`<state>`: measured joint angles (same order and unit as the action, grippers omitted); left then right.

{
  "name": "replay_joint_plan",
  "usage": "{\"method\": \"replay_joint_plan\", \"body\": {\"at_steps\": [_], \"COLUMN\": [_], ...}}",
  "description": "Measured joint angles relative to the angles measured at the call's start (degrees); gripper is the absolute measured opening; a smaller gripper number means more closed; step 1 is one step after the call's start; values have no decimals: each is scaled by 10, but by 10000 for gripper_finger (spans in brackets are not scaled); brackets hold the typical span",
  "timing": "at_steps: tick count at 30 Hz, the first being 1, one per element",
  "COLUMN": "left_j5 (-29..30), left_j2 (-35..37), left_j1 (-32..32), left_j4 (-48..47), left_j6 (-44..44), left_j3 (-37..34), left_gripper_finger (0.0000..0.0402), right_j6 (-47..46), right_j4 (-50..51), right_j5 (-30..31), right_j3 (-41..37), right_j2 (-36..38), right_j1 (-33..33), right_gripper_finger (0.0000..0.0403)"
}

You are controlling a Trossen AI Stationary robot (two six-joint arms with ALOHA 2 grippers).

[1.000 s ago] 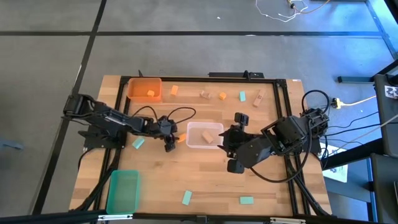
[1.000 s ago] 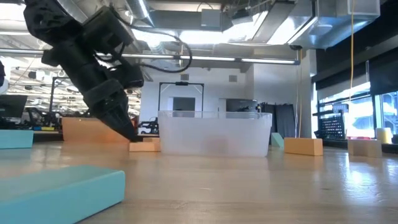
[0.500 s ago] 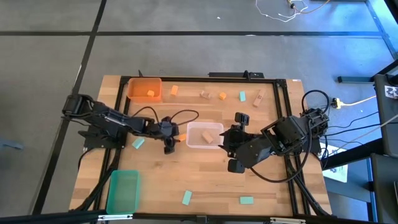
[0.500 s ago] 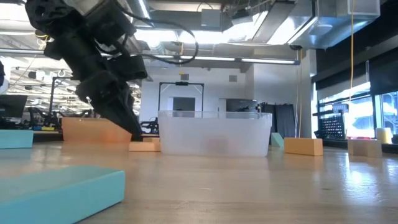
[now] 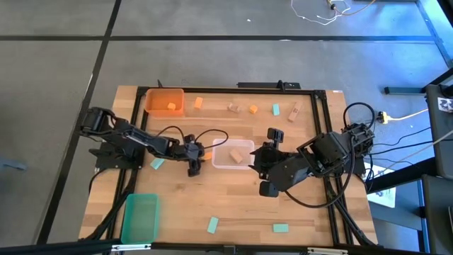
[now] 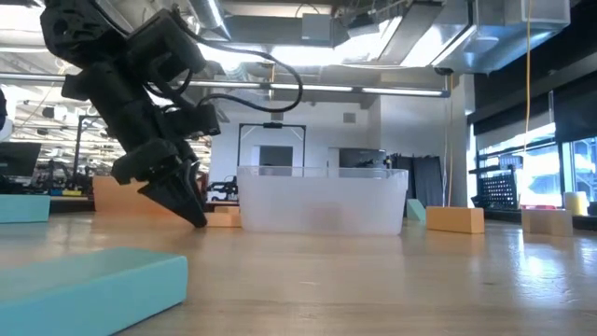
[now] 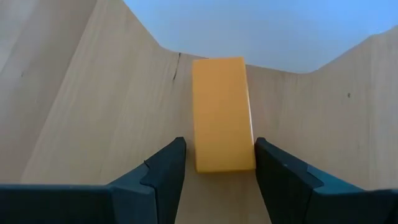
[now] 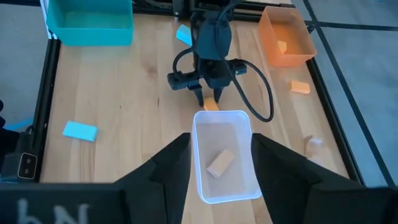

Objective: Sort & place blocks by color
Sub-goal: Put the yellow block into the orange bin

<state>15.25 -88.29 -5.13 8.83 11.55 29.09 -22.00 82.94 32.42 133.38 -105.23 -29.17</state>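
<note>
- Since one second ago, the left gripper (image 5: 196, 157) has shifted slightly right toward the clear bin (image 5: 216, 162); the right arm has not moved.
- Locate the orange block (image 7: 222, 113) flat on the table (image 5: 241, 212), touching the bin's left wall.
- Note that the left gripper's fingers (image 7: 163, 167) stand open, one on each long side of the block, gripping nothing yet.
- Expect a light, rigid, smooth-faced block; take hold across its two long sides at mid-length.
- Observe the right gripper (image 8: 219, 163) hovering open and empty just right of the bin, which holds one tan block (image 8: 219, 162).
</note>
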Motion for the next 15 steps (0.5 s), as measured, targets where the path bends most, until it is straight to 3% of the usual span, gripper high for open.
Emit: {"method": "replay_joint_plan", "body": {"at_steps": [11,15], "left_j5": [-20,-1], "left_j2": [-17,-17], "left_j1": [13,12], "left_j4": [0,-4], "left_j6": [-43,-18], "left_j3": [0,0], "left_gripper_finger": [154,136], "right_j6": [-2,-2], "right_j4": [1,1], "right_j5": [0,0], "right_j3": [0,0], "right_j2": [0,0], "right_j1": [0,0], "right_gripper_finger": [168,168]}}
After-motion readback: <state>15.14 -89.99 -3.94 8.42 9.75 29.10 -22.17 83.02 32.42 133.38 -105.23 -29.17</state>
